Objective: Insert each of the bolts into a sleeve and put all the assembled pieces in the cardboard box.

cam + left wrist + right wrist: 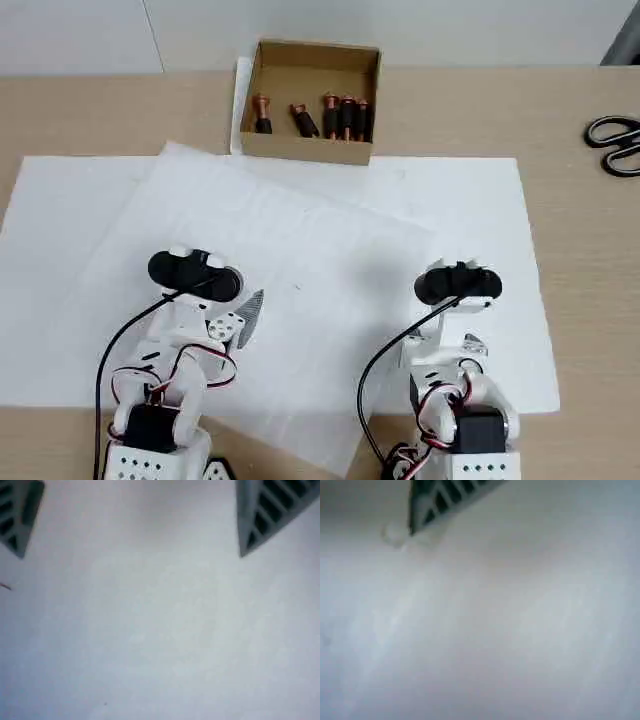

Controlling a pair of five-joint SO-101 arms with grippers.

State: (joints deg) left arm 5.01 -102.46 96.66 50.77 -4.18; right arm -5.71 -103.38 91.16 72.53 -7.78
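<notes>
High view shows assembled pieces (345,117) in cardboard box (305,148); left hand (131,555) spread, right hand (472,345) unclear.

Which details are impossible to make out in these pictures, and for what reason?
- High view: the assembled pieces in the cardboard box are too small to count surely.
- High view: the scissors are cut off by the right edge.
- High view: the right gripper is mostly hidden under its own arm; its state is unclear.
</notes>
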